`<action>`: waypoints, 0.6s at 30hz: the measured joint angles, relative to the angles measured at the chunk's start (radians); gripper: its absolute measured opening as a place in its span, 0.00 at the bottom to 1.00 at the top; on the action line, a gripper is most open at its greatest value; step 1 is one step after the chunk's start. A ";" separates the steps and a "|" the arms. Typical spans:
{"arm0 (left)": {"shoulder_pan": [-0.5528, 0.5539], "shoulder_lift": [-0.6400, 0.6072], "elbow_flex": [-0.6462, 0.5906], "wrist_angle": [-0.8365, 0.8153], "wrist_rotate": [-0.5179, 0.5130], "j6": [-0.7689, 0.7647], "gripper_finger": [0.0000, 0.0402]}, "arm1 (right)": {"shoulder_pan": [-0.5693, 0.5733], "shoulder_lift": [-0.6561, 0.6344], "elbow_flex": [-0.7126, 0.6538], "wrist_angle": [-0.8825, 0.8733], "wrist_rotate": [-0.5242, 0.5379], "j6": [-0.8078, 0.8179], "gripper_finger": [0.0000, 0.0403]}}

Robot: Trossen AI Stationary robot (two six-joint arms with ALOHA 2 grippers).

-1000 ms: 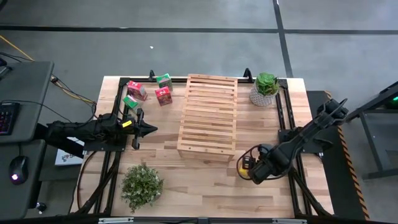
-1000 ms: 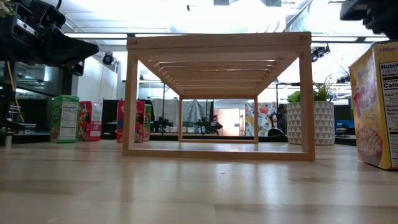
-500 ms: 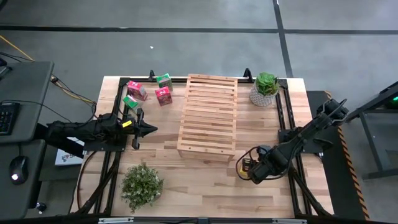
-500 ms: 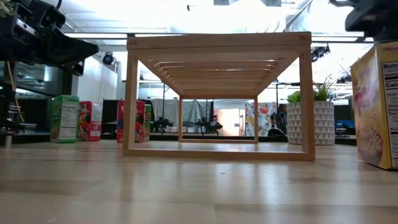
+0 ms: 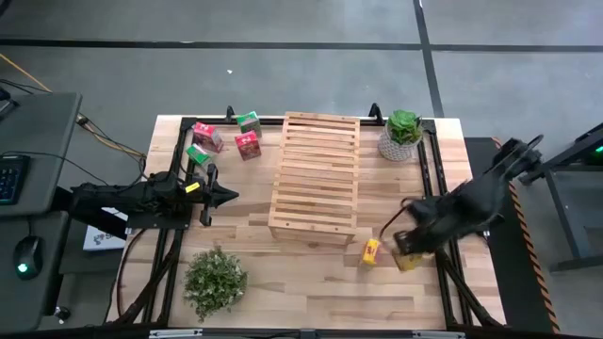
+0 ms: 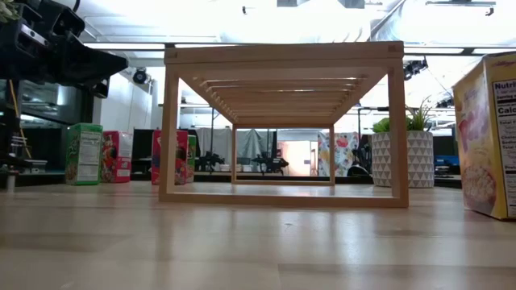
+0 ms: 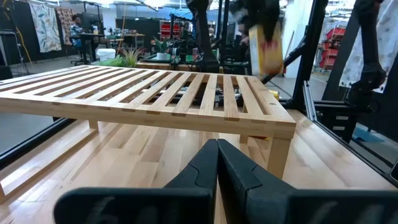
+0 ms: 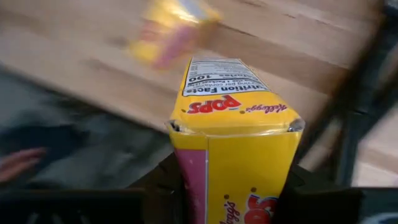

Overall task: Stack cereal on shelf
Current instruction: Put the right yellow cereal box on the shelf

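My right gripper (image 5: 408, 248) hangs near the table's right side, beyond the light-wood slatted shelf's (image 5: 316, 177) near right corner, shut on a yellow cereal box (image 8: 233, 146). In the left wrist view that box (image 7: 264, 43) shows above the rack top. A second yellow box (image 5: 371, 251) stands on its base on the table (image 6: 485, 137). Two pink-red boxes (image 5: 207, 137) (image 5: 248, 144) and two green ones (image 5: 249, 121) (image 5: 198, 153) stand at the far left. My left gripper (image 5: 229, 196) waits left of the shelf, shut on nothing (image 7: 217, 158). My right gripper pinches the yellow box between its two fingers, one finger (image 8: 163, 180) on each of two opposite sides (image 8: 186, 180) near one end. The box is lifted clear of the table and reaches out past the fingers.
A potted plant in a white pot (image 5: 402, 134) stands by the shelf's far right corner. A leafy green plant (image 5: 215, 280) sits near the table's near left. Black frame rails (image 5: 429, 179) run along both sides. Bare wood lies in front of the shelf (image 6: 266, 242).
My right gripper has risen out of the low view and moved toward the table's right edge, carrying one yellow box up off the table. The other yellow box has stayed standing where it was.
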 joint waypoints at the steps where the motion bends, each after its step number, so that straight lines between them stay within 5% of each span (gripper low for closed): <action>1: 0.000 0.000 0.000 0.000 0.000 0.000 0.00 | -0.004 -0.018 0.045 0.000 0.062 -0.017 0.30; 7: 0.000 0.000 0.000 0.000 0.000 0.000 0.00 | -0.100 -0.057 0.301 0.099 0.589 -0.281 0.30; 9: 0.000 0.000 0.000 0.000 0.000 0.000 0.00 | -0.183 -0.033 0.375 0.151 0.661 -0.462 0.30; 13: 0.000 0.000 0.000 0.000 0.000 0.000 0.00 | -0.418 0.068 0.537 0.187 0.591 -0.754 0.30; 18: 0.000 0.000 0.000 0.000 0.000 0.000 0.00 | -0.696 0.241 0.715 0.044 0.421 -0.914 0.30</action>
